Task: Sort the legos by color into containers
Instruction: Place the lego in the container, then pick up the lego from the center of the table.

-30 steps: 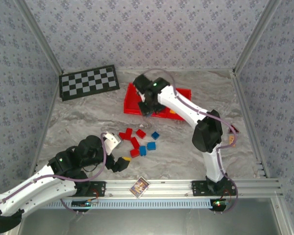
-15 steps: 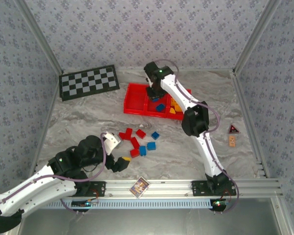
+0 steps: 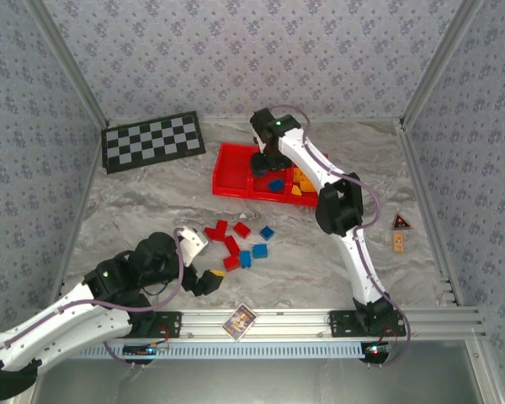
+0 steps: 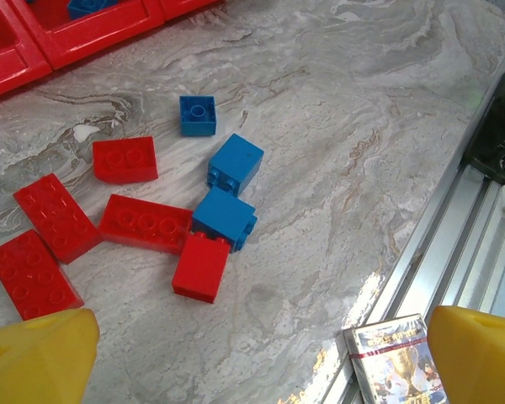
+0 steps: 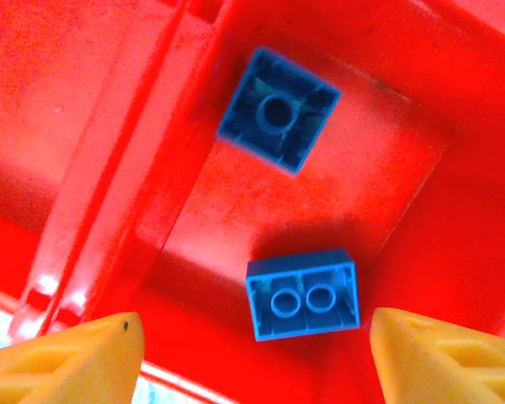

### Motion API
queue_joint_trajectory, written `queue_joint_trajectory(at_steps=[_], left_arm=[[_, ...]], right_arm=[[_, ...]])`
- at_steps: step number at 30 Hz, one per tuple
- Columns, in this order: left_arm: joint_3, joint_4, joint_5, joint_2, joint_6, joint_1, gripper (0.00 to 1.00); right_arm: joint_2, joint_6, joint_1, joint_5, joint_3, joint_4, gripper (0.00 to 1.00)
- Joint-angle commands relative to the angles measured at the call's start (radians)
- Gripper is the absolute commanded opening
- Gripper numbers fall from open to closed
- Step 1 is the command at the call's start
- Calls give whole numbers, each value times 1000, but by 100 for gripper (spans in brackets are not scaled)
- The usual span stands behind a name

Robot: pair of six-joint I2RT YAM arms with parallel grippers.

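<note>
Hovering over the red tray [image 5: 109, 143], the right gripper [image 5: 257, 360] has one blue brick [image 5: 301, 293] lying just ahead of the gap between its fingertips. A second blue brick [image 5: 278, 109] sits farther off by the divider, both in the middle compartment. From above, the right arm [image 3: 320, 177] covers part of the tray and half hides the orange-yellow bricks [image 3: 300, 183] in the right compartment. Its yellow fingertips stand well apart, gripping nothing. The left gripper [image 4: 257, 358] is spread wide too, empty, above loose red bricks [image 4: 145, 223] and loose blue bricks [image 4: 225, 217]. The printed card [image 4: 389, 353] is cut off at the frame edge.
</note>
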Motion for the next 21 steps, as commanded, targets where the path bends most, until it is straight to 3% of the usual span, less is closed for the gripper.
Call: queue_joint_trajectory(at_steps=[1,9,16,21], left_arm=[[2,-2,8,2,2,-8,100],[2,0,11,10,2,-8,100],[3,0,14,15,2,-8,100],[2,2,18,13,2,-8,100]], right_arm=[[-133,15,23,27,-68,2,77],[-411,222,72,36,-473,133,87],[-657,610,159,138,-864,327,99],[-707,849,227,195,-1032,458,95]])
